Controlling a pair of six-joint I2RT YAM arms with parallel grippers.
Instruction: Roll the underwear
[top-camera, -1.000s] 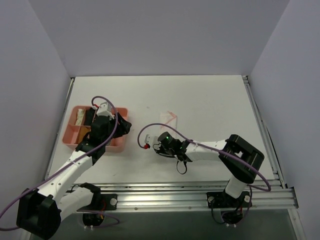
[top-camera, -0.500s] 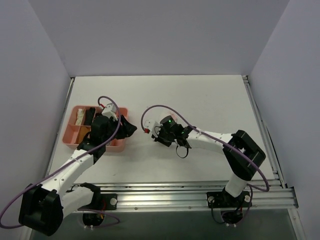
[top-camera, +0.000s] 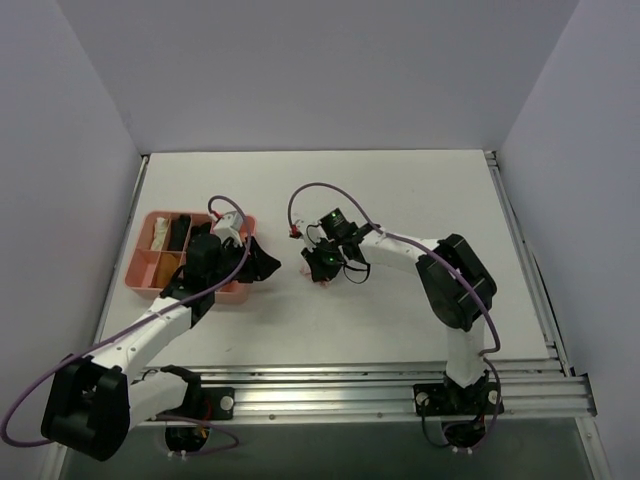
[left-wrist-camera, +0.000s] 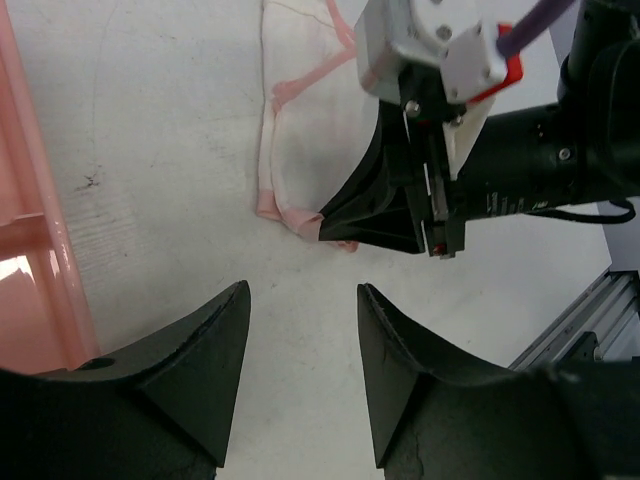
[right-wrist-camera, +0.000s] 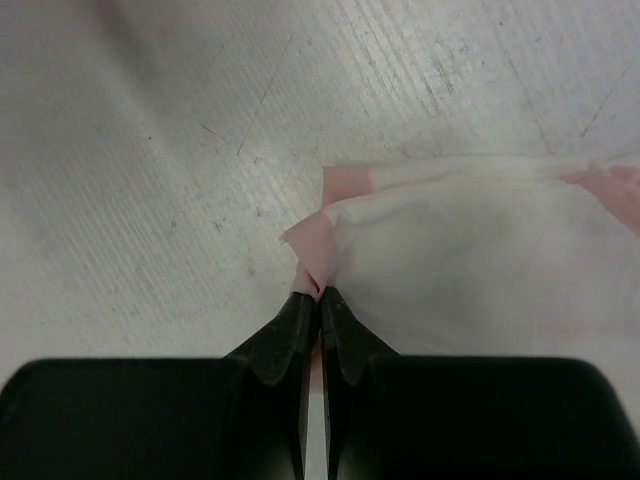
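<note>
The white and black left arm (top-camera: 140, 338) is stretched from its base at the near left, up and to the right. The black left gripper (left-wrist-camera: 300, 300) is held raised. Its two thick fingers (left-wrist-camera: 200, 350) are kept apart, and nothing is held between them. It is pointed at the other gripper, which is near but not touched.

The white and black right arm (top-camera: 400, 251) is bent sharply at the elbow, and its front part is reached out to the left. The black right gripper (right-wrist-camera: 320, 297) is tipped down low. Its thin fingers (right-wrist-camera: 290, 330) are pressed tight together. A pink-edged corner of the thin white underwear (right-wrist-camera: 450, 230) is pinched at their tips.
</note>
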